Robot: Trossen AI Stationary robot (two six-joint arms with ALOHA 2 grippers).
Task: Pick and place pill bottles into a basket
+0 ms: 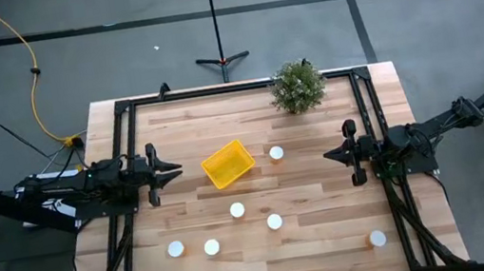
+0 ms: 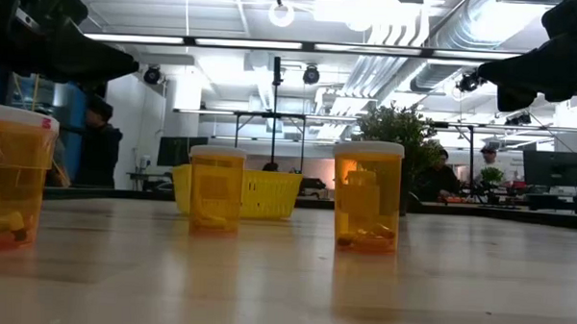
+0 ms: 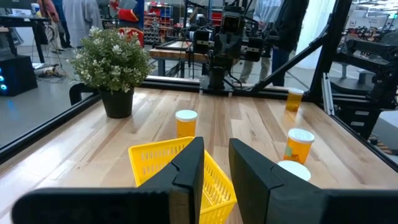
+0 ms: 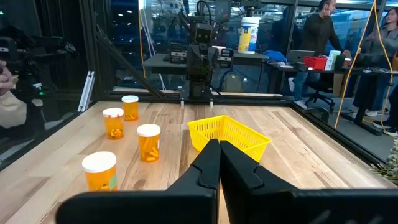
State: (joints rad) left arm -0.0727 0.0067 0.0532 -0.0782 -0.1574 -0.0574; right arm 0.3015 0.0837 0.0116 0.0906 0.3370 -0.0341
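Left fingers hover above the counter, parted by a narrow gap with nothing between them; the yellow basket lies just ahead of their tips, tilted askew and empty. Across the counter, right fingers are pressed together, gripping nothing, pointing back at the basket. One pill bottle stands between the right fingers and the basket, nearer the basket. Four more bottles stand off to one side, between the two arms. The sixth bottle sits apart near the counter's corner, behind the right fingers. A potted plant stands at the opposite edge.
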